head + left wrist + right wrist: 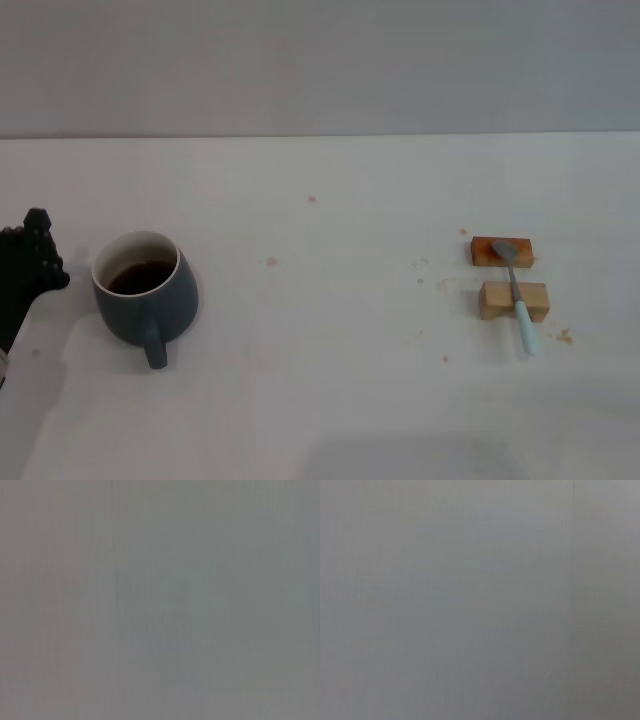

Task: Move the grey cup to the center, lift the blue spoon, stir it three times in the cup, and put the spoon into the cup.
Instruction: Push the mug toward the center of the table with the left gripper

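The grey cup (143, 296) stands upright on the white table at the left, its handle pointing toward me and dark liquid inside. The blue spoon (517, 293) lies at the right across two small wooden blocks (513, 300), its metal bowl on the far block and its pale blue handle toward me. My left gripper (30, 262) shows as a black shape at the left edge, just left of the cup and apart from it. My right gripper is out of view. Both wrist views show only a plain grey surface.
The white table (320, 380) stretches from the cup to the blocks, with small brown specks near the blocks and at the middle back. A grey wall stands behind the table's far edge.
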`<state>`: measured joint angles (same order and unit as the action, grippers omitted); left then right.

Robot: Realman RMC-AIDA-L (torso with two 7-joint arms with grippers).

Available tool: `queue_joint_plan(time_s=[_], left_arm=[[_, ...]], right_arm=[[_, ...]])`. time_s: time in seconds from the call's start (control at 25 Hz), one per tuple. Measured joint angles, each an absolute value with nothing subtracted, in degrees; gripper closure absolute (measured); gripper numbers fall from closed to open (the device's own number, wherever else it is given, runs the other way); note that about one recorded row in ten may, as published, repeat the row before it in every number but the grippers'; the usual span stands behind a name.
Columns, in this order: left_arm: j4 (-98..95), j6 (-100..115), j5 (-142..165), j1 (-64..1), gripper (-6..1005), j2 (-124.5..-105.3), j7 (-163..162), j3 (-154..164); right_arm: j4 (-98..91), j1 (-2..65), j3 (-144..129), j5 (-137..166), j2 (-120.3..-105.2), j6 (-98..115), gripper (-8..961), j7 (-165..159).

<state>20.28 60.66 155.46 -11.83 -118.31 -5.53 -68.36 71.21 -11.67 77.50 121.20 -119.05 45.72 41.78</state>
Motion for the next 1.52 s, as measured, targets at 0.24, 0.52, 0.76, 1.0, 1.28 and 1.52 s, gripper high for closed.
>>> queue_joint_plan(time_s=[0.24,0.52,0.76,1.0,1.28,1.52], left_arm=[[15.1,60.4,155.8,-14.4,1001,-118.67,-4.5,-67.6],[15.3,59.8,155.9,-14.1,1001,-118.74,-3.5,-63.7],[15.7,59.8,155.5,-13.9,1001,-118.82,-3.3,-59.4],[16.3,59.8,155.7,-13.9,1001,-118.82,-3.3,-56.7],[17.9,60.0,155.8,-13.8,1001,-118.77,-3.0,-52.8],[18.8,60.1,155.7,-13.7,1001,-118.82,-2.9,-49.9]], right_arm=[[72.1,-12.2,76.8,121.2,-119.07,46.0,237,41.9],[72.4,-12.4,76.6,121.2,-118.97,46.0,237,41.9],[72.4,-12.4,76.5,121.2,-118.92,46.0,236,42.0],[72.2,-12.0,76.5,121.2,-118.83,46.0,237,42.0],[72.0,-11.8,76.7,121.3,-118.82,46.0,236,42.0],[71.8,-11.6,76.7,121.3,-118.82,46.1,236,42.0]])
